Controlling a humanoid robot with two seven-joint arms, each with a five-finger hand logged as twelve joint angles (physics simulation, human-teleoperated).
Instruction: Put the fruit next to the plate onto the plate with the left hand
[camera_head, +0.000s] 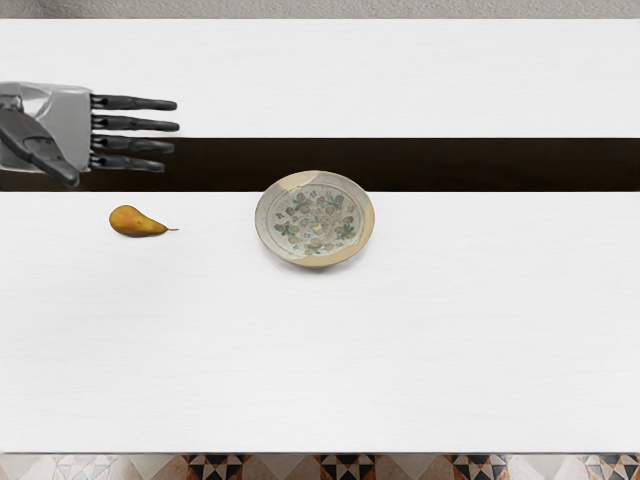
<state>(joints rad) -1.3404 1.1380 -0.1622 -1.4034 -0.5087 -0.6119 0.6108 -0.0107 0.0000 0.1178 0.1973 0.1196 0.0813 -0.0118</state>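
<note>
Left of the patterned plate (314, 218), well apart, lies the pear (135, 221) on the table (400, 330); left hand (85, 132) hovers beyond it, fingers (135, 123) straight, empty. Descend over its fat end, probably safest.

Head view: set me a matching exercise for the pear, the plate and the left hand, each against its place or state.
Things:
1. pear
2. plate
3. left hand

Places or states:
A. open, holding nothing, at the picture's left edge
B. lying apart from the plate, on its left
C. patterned, with nothing on it

Pairs: 1-B, 2-C, 3-A
</note>
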